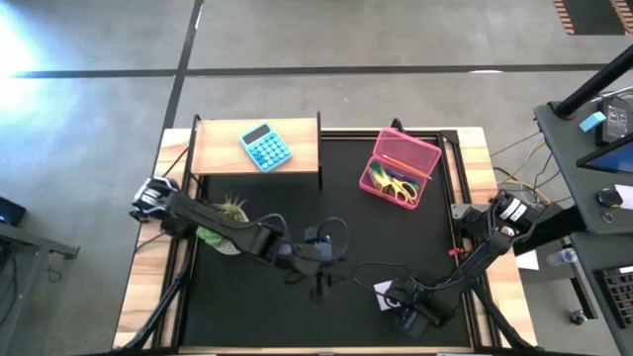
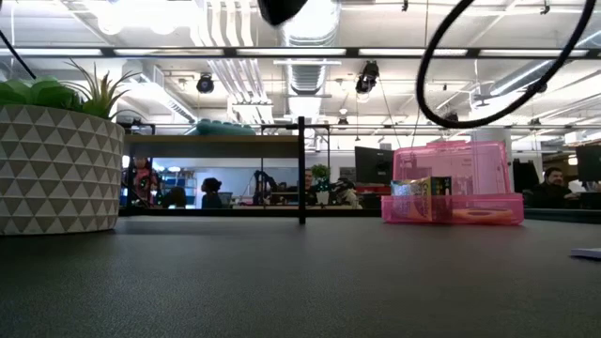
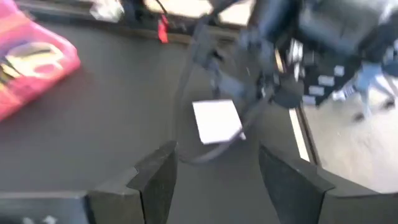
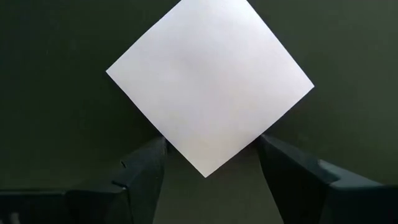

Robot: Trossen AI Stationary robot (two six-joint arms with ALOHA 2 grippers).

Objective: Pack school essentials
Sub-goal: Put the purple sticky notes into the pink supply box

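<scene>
On the desk (image 1: 415, 237) the box (image 1: 400, 168) held scissors (image 1: 399, 188) at back right, the calculator (image 1: 266, 147) sat back left, the plant (image 1: 226, 220) left, the pad (image 1: 384, 294) front right.

one pink case (image 1: 401, 166), one calculator (image 1: 266, 146), one potted plant (image 1: 226, 220), one note pad (image 4: 208, 84).

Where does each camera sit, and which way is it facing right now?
High: overhead, straight down on both arms, the pink case and the note pad.
Low: table height, level across to the plant pot and case; only cables show.
Left wrist: past its open left pincer toward the pad and right arm.
Right wrist: down past the open right pincer at the pad.
Both wrist views share the pad.
</scene>
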